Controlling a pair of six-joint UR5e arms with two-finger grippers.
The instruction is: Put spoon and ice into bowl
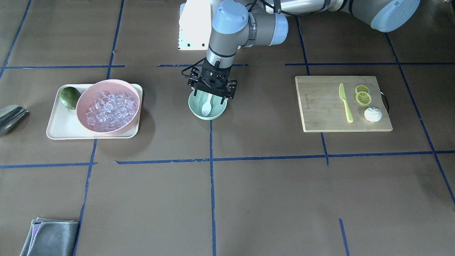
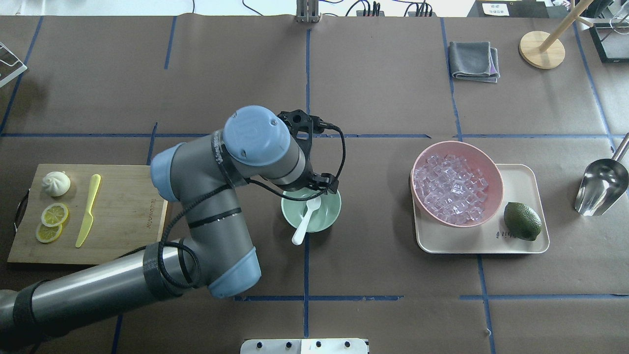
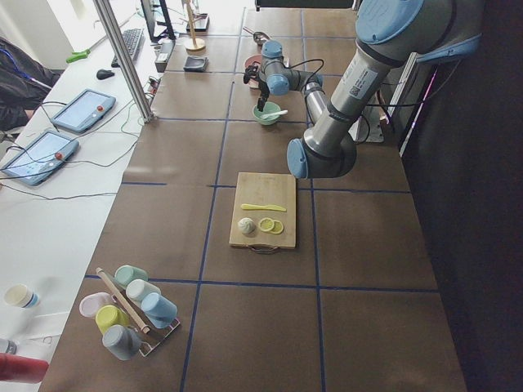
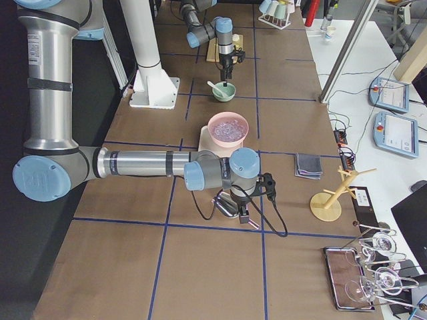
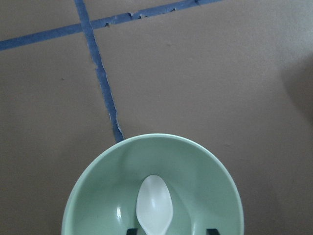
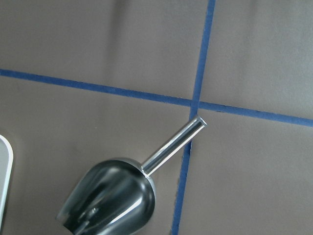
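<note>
Overhead exterior view: the mint-green bowl [image 2: 328, 216] sits at the middle of the worktop [image 2: 383, 88], and the white spoon [image 2: 304, 223] lies in it, scoop down inside and handle leaning out over the rim on the robot's side. The left tool [image 1: 210, 95] hangs right over the bowl's far half. In its wrist view the two fingertips [image 5: 131, 230] stand wide apart on either side of the scoop without touching it, so the tool is released. The ice [image 2: 449, 184] is heaped in the pink bowl [image 2: 494, 169], on a cream tray [image 2: 521, 179] well to the right, with a lime [image 2: 522, 221] beside it. The right tool [image 4: 235, 203] shows only in the exterior right view, above a metal scoop [image 6: 112, 198] lying on the worktop right of the tray. It is released. On the left, a wooden board [image 2: 128, 216] carries a yellow-green knife [image 2: 87, 211], lemon slices [image 2: 54, 214] and a bun [image 2: 55, 183].
</note>
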